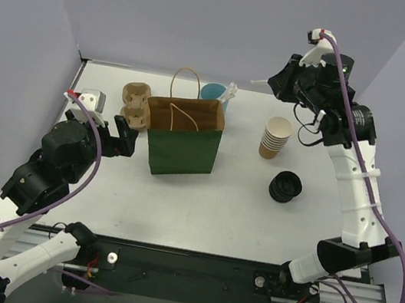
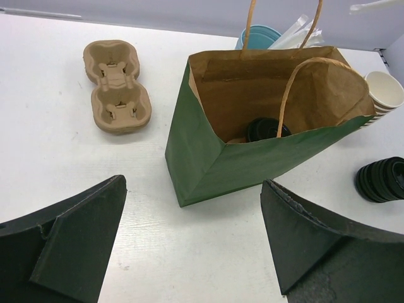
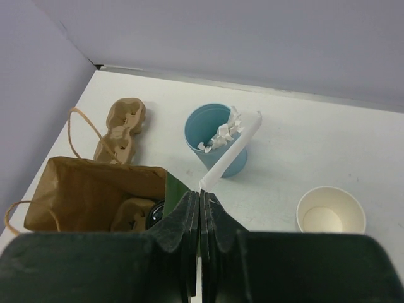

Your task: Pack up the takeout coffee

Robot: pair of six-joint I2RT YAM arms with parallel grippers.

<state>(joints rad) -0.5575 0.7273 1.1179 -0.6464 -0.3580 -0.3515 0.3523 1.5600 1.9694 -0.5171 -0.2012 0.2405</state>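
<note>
We find the takeout coffee (image 2: 266,129) down inside the green bag (image 2: 208,167), which stands upright with its mouth open near the middle of the table (image 1: 177,209); only the round black lid shows over the bag's front edge, and the cup beneath it is hidden. The left gripper (image 2: 192,186) hangs high off to the left of the bag, jaws spread wide with nothing between them, and its fingers do not touch the bag. The right gripper (image 3: 201,197) is raised over the far side of the table, jaws clenched on one end of a white wrapped stick (image 3: 230,151) (a straw, by the look of it); in the wrist view the stick crosses in front of the light-blue cup (image 3: 214,136), which holds more white sticks and sits just behind the bag. A pulp cup carrier (image 2: 117,85) lies flat to the bag's left, apart from it; to the bag's right stand a stack of cream paper cups (image 1: 275,138) and, nearer the arms, a stack of black lids (image 1: 286,186), the two stacks apart from each other.
</note>
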